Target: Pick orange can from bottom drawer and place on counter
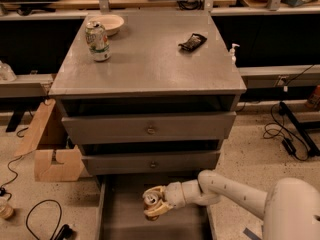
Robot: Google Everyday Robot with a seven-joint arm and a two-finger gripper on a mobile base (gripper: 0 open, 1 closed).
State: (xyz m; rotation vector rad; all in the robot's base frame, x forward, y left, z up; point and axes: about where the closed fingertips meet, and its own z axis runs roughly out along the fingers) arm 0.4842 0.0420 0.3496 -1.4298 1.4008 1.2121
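Note:
The bottom drawer point(120, 219) is pulled open at the bottom of the view, its grey floor showing. My gripper point(154, 204) is inside it, reaching in from the right on the white arm. Its fingers are shut on the orange can point(151, 201), whose silver top faces up and left. The can is held well above the drawer floor. The counter point(150, 59) is the wide grey top of the cabinet, above the two shut knobbed drawers.
On the counter stand a green-and-white can point(97, 40), a white bowl point(110, 23) at the back left and a dark packet point(193, 41) at the right. A cardboard box point(50, 149) sits on the floor left of the cabinet. Cables lie on the floor.

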